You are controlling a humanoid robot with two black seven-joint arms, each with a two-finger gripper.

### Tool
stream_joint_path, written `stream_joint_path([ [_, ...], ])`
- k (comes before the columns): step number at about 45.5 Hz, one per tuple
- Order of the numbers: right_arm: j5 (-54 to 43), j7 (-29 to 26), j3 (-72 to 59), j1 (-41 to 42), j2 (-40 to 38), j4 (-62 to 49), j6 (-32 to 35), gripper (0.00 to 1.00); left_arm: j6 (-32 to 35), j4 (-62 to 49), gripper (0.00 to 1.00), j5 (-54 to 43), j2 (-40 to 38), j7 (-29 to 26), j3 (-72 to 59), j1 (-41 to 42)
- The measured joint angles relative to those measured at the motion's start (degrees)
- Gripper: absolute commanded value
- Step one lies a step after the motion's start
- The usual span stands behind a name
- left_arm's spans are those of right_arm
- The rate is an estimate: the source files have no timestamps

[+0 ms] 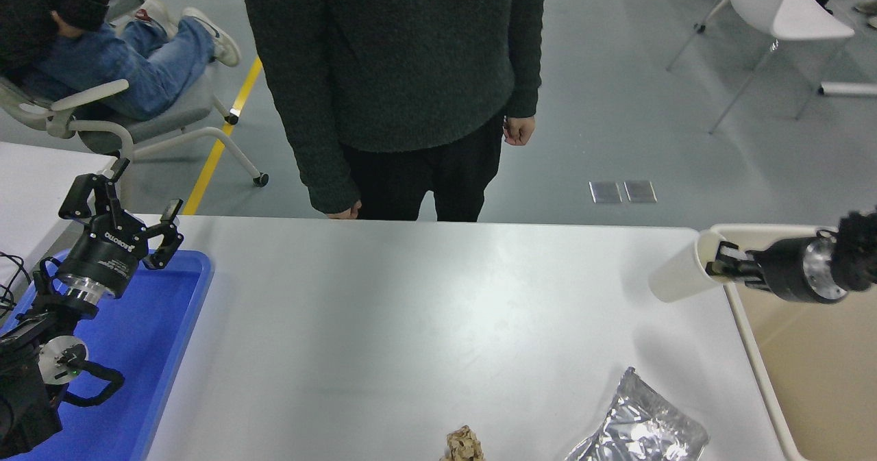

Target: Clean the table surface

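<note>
The white table surface [425, 324] fills the middle of the head view. My right gripper [718, 261] comes in from the right edge and is shut on the rim of a white paper cup [682, 276], which hangs tilted above the table's far right corner, next to the beige bin [808, 365]. A crumpled silver foil bag [640, 427] lies at the front right of the table. A small brown crumpled wad [464, 444] sits at the front edge. My left gripper [127, 201] is parked open above the blue tray [137, 351] at the left.
A person in a dark sweater [397, 84] stands at the table's far edge, hands hanging down. Another person sits on a grey chair [130, 118] at the back left. A white chair [781, 16] stands on the floor at the back right.
</note>
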Motion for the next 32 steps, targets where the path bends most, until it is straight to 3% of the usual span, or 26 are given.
stream_joint_path([
  [17, -1.4, 0.5, 1.0, 7.7, -12.5, 5.1, 9.4, 0.0, 0.0, 0.0, 1.0, 0.0, 0.0, 0.0, 0.0, 0.0],
  [32, -2.0, 0.9, 1.8, 13.6, -18.8, 6.1, 16.3, 0.0, 0.0, 0.0, 1.0, 0.0, 0.0, 0.0, 0.0, 0.0],
])
